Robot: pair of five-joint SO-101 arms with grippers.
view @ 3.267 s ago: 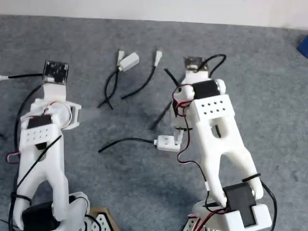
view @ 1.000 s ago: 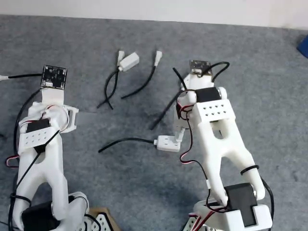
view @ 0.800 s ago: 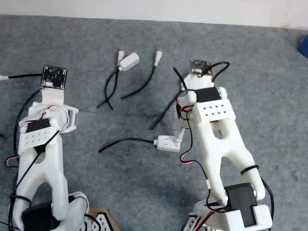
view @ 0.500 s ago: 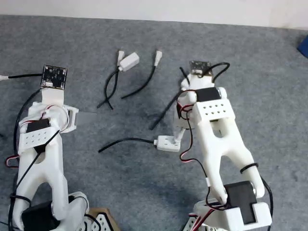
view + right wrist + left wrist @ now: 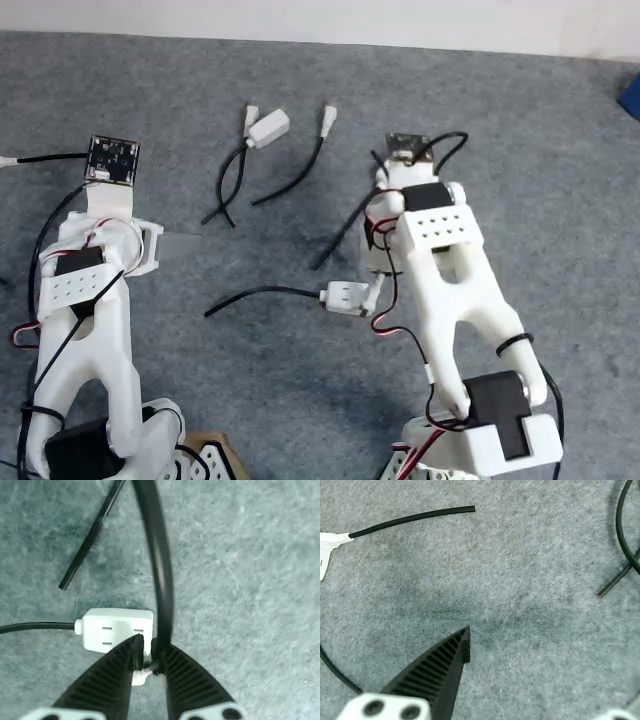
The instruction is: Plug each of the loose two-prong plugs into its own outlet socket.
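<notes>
- While the right gripper [image 5: 150, 652] is clamped on a small white 2-prong plug [image 5: 141, 676], that plug sits just beside the near outlet socket [image 5: 117, 628]. It is at the end of the socket opposite the socket's own lead.
- The plug's black cord [image 5: 159, 570] runs up from the fingers and past the socket's edge. The fingers hide the prongs, so I cannot tell which way they point.
- Socket lies flat on the grey mat [image 5: 520, 130], with its slots showing on the upward face in the right wrist view.
- Judged step: seating this plug in that socket; not yet done.
- Method note 1: bring the prongs square over 1 pair of slots before pressing. A skewed start would likely catch on the socket face.
- Method note 2: press straight along the prongs, slowly. The socket is loose on the mat and looks light, so a sideways push would probably slide it away.
- Method note 3: watch the black cord. It is stiff enough to lever the plug round in the grip.
- Left gripper [image 5: 160, 243] has its jaws apart and holds nothing. It sits well away from the socket on the lead side, over bare mat. It could pin the socket's lead if the socket slides.
- Well beyond the socket lie a 2nd socket [image 5: 268, 127] and another loose plug [image 5: 328, 118].
</notes>
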